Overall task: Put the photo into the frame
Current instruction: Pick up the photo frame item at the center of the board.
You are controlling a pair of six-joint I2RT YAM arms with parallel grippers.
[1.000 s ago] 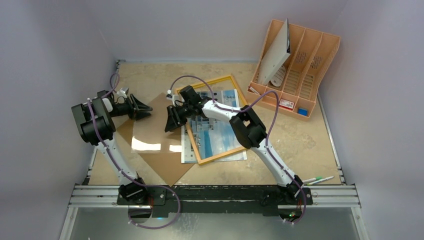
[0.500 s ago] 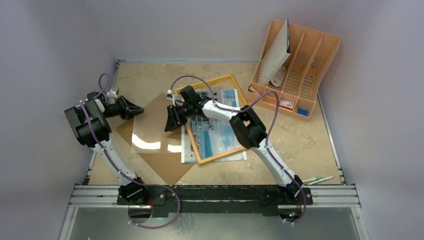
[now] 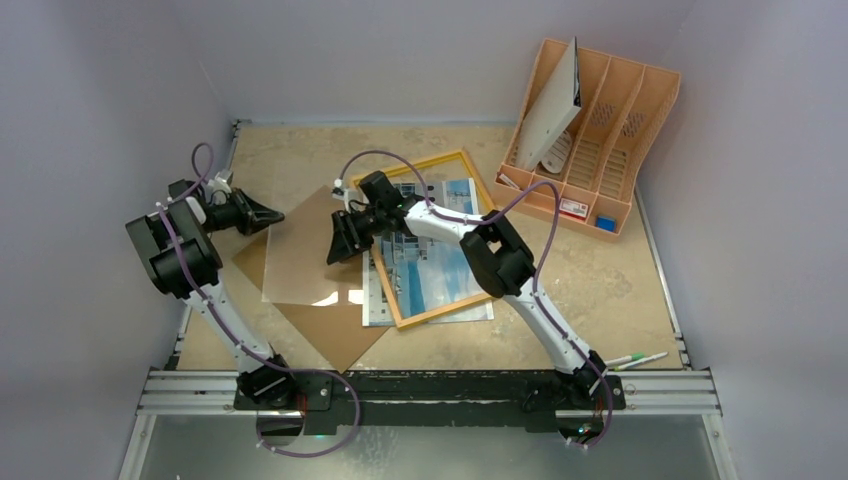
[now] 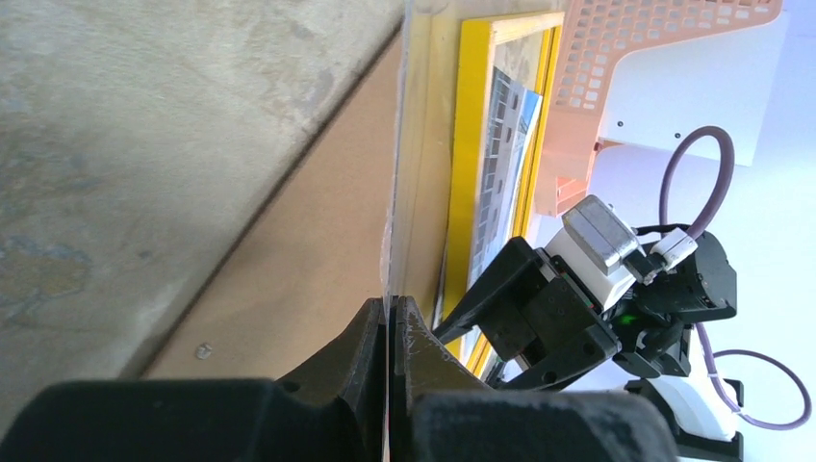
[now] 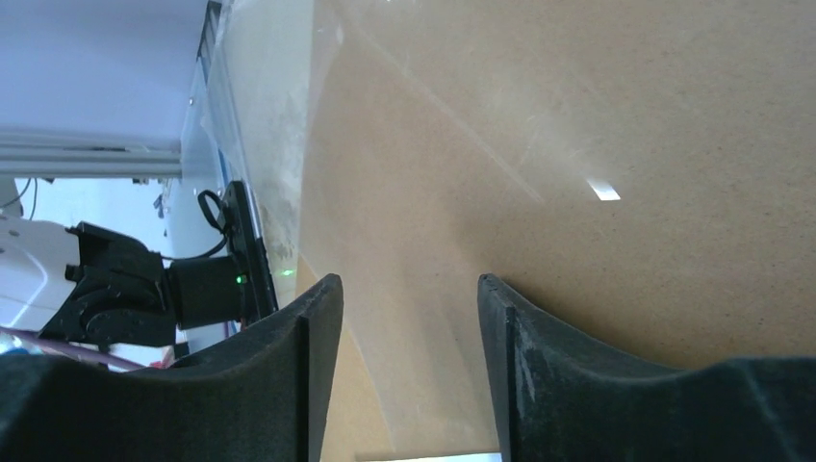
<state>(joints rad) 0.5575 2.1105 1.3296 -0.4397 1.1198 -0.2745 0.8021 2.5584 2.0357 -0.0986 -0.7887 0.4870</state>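
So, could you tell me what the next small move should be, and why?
Probably the left gripper should draw the clear sheet leftward, away from the frame: it is shut on the sheet's edge, the right gripper is open, and the photo lies askew beneath the frame.
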